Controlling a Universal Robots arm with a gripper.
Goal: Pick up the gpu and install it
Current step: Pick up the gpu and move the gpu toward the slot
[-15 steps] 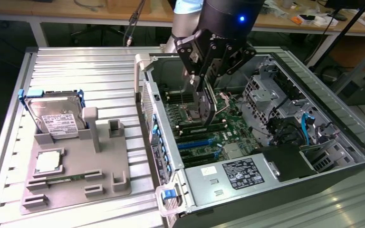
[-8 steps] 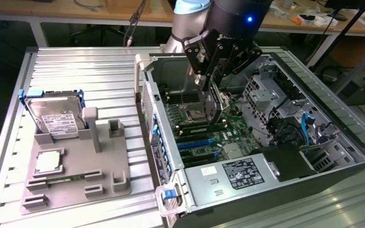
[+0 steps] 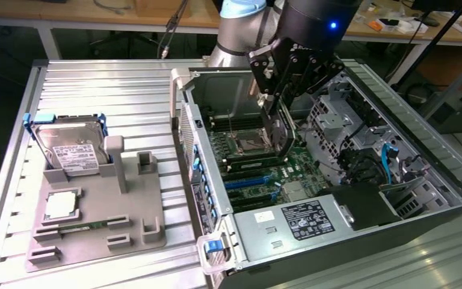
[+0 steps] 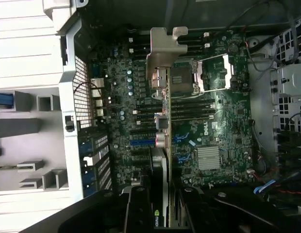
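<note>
1. Nearest to the viewer, at the front corner of the open computer case (image 3: 423, 198), sits the grey power supply (image 3: 295, 224) with its black label.
2. On the exterior view's left of the case lies a grey fixture tray (image 3: 147, 205). It carries a hard drive (image 3: 70, 150) at its far end, and a processor (image 3: 61, 206) and a green RAM stick (image 3: 79, 229) nearer to the viewer.
3. Above the case hangs the gripper (image 3: 273, 99). It is pinching the gpu (image 3: 279, 129) between its two fingers (image 4: 141, 204), so the jaws are pressed on the thin card from both sides.
4. The gpu hangs on its edge, well clear of the tray and inside the outline of the case. It is over the far part of the motherboard (image 3: 295, 162), about above the processor socket and the memory slots.
5. In the wrist view the card is seen edge-on, with its silver bracket (image 4: 165, 46) at the end away from the fingers.
6. As I judge it, the picking up is done: the card is off the tray and in the grip.
7. The installing is not done. The card does not touch the board, and the blue expansion slots (image 3: 251, 180) lie nearer to the viewer than the card, with nothing seated in them.
</note>
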